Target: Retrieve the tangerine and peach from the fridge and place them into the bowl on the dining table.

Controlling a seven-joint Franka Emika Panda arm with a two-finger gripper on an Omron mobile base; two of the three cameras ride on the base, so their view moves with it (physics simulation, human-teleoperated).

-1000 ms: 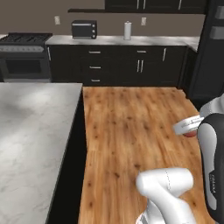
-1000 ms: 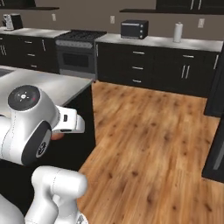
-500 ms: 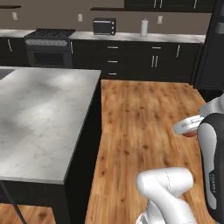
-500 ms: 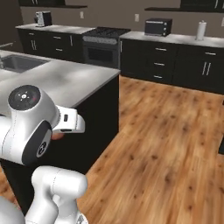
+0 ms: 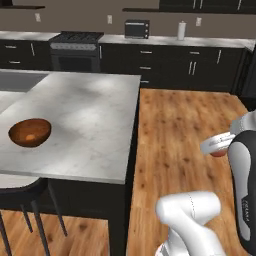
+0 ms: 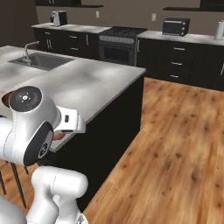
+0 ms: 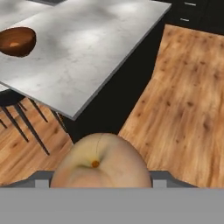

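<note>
Gripper (image 7: 101,186) clamps the peach (image 7: 101,164), jaws partly apart around it; we see it off the dining table (image 7: 87,57) edge, the bowl (image 7: 16,40) well apart.

Warm wood plank floor (image 5: 185,130) runs out ahead of my pincer and off to its right. Way beyond it, dark cabinets (image 5: 165,65) line the far wall under a pale counter (image 6: 183,37). There's a black stove (image 5: 75,50) set in that run, a toaster oven (image 5: 136,28) and a paper towel roll (image 5: 181,31) on top, plus a coffee machine (image 6: 57,17) further left. Brownish wall (image 5: 80,17) with a few light outlets. Dark stool legs (image 7: 22,118) stand below and left.
</note>
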